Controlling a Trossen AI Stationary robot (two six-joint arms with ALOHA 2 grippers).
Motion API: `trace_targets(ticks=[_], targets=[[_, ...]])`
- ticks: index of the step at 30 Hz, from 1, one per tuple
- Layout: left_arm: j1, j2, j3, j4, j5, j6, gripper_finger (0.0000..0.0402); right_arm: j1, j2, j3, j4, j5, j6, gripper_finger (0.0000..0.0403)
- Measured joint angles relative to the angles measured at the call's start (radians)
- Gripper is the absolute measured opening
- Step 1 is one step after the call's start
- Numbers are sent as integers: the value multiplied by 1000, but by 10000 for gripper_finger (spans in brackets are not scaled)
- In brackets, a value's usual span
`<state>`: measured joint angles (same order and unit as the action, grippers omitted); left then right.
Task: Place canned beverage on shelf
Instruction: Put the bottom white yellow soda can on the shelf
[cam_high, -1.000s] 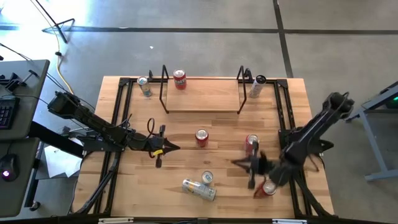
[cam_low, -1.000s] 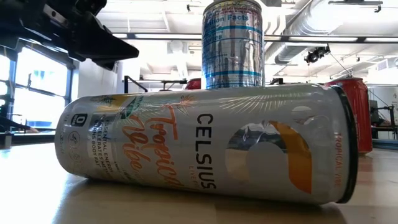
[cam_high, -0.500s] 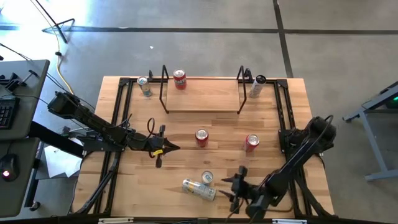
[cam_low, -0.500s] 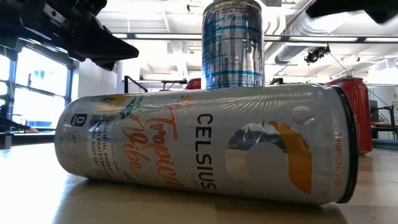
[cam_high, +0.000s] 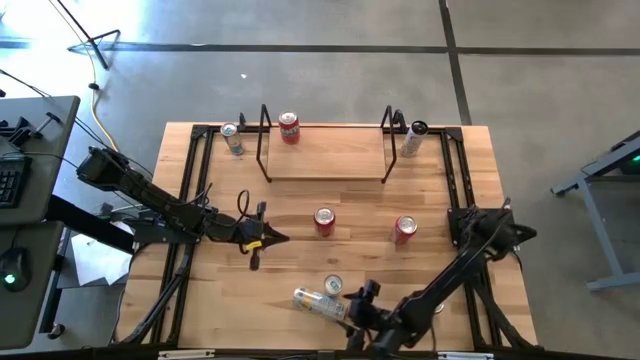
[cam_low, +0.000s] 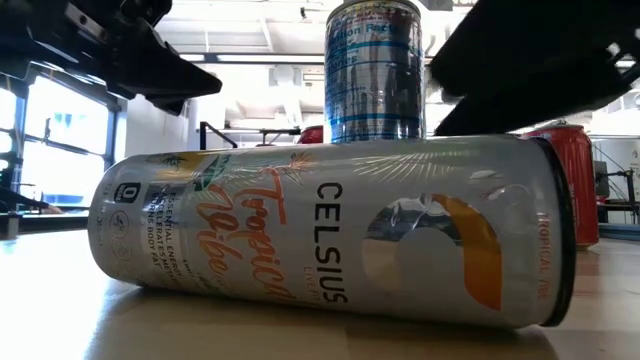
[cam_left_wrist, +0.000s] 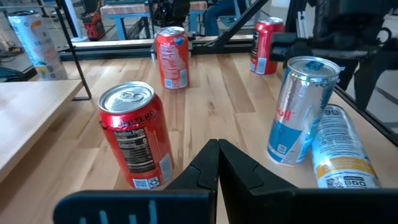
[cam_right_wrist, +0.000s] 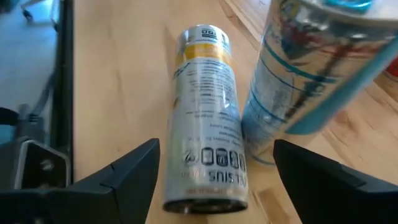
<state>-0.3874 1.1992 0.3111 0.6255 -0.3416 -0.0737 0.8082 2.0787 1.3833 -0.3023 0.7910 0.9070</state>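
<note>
The lying can (cam_low: 330, 235) in the low view reads "CELSIUS" in dark capitals down its side, with "Tropical Vibe" in orange script beside it and "TROPICAL VIBE" in small letters near its rim; the smaller print cannot be read. On the upright silver-and-blue can (cam_low: 374, 70) behind it, "Nutrition Facts" shows partly. In the left wrist view, the nearest red can (cam_left_wrist: 135, 135) carries "ZERO" above a nutrition panel and a barcode too small to read. Lettering on the other cans is too small to read.
</note>
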Motion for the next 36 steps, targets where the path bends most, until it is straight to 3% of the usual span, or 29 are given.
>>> trace_targets(ticks=[23, 32, 36], targets=[[0, 0, 0, -8, 25, -3, 0, -34, 111, 35, -44, -131, -17, 298], [0, 0, 0, -8, 25, -4, 0, -38, 118, 36, -32, -89, -44, 297], [-2, 0, 0, -8, 25, -4, 0, -38, 118, 36, -24, -95, -44, 275]])
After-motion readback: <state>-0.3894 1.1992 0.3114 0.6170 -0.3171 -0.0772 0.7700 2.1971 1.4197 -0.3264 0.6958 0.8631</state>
